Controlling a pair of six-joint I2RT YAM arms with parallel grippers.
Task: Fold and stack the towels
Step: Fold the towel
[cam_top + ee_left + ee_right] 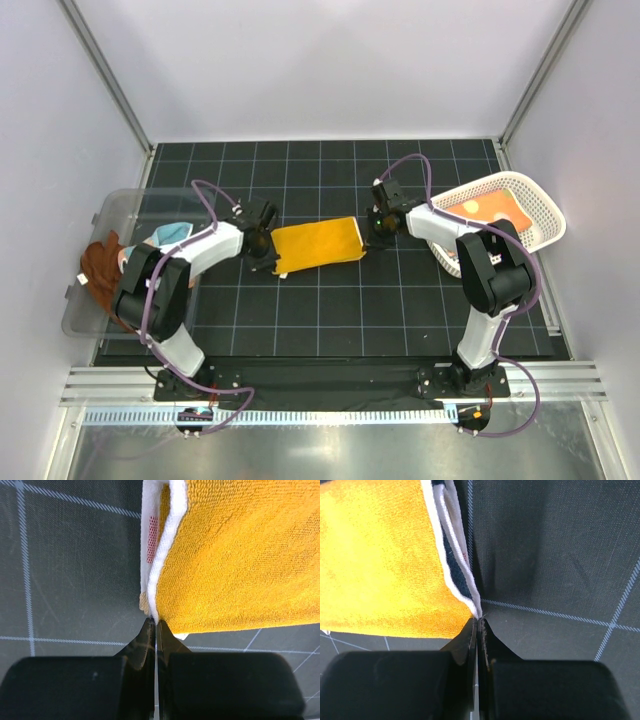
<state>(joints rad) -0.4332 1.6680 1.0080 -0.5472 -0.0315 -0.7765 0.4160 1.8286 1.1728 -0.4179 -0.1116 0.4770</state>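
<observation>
Yellow-orange towel [317, 245], terry with a white hem, lies flat at the centre of the black gridded mat [400, 310]. Left gripper [155, 626] pinches one hem corner. Right gripper [479, 621] pinches the opposite corner.

Work surface: black mat [330, 320] ruled with a thin white grid, lying flat, lightly scuffed in the wrist views.
Enclosure: plain pale back wall [320, 60], left wall [50, 150] and right wall [600, 130], all bare.
Frame: two slanting metal posts, left [105, 70] and right [545, 70], at the rear corners.
Near edge: slotted aluminium rails [330, 378], a white toothed strip [330, 415], then brushed metal sheet [330, 455].
Light: even, diffuse, with soft shadows.
</observation>
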